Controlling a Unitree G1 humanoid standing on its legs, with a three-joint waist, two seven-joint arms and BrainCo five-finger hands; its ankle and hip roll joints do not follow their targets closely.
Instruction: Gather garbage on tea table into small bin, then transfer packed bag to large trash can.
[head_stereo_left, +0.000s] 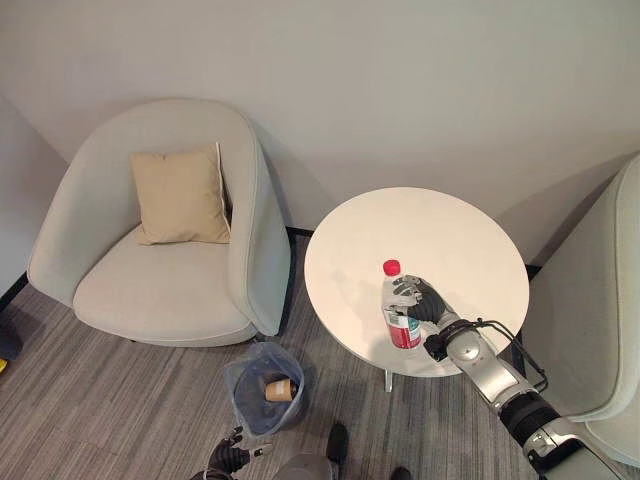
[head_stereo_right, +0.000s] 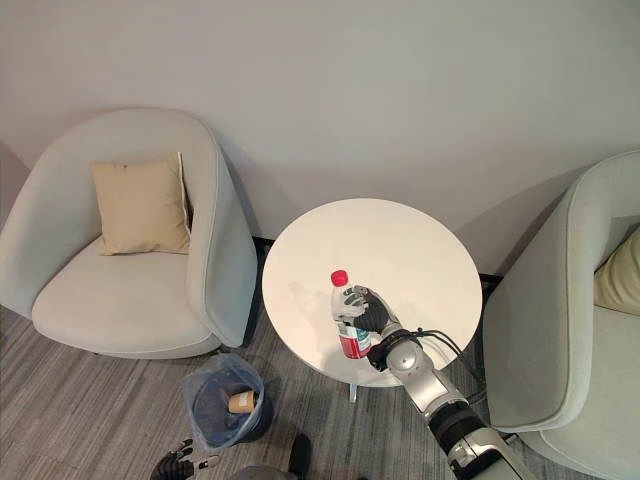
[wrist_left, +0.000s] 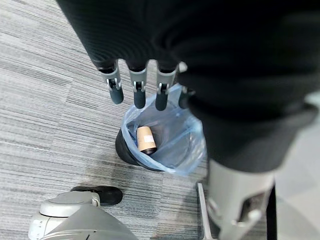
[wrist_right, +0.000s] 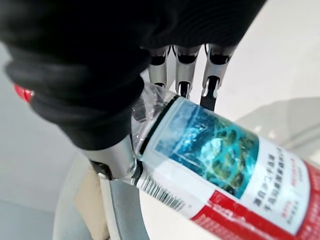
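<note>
My right hand (head_stereo_left: 422, 300) wraps its fingers (wrist_right: 181, 75) and thumb around a clear plastic bottle (head_stereo_left: 399, 318) near the front edge of the round white tea table (head_stereo_left: 450, 240). The bottle stands upright, long axis vertical, red cap on top and red band at the foot of its label, its base at the tabletop. My left hand (head_stereo_left: 232, 455) hangs low over the grey carpet, fingers (wrist_left: 139, 90) loosely straight and holding nothing, just beside the small bin (head_stereo_left: 262, 395). The bin is lined with a blue bag, and a tan paper cup (wrist_left: 145, 140) lies on its side in it. The bin stands on the floor between the table and a pale armchair (head_stereo_left: 160, 230) with a beige cushion (head_stereo_left: 180, 195).
</note>
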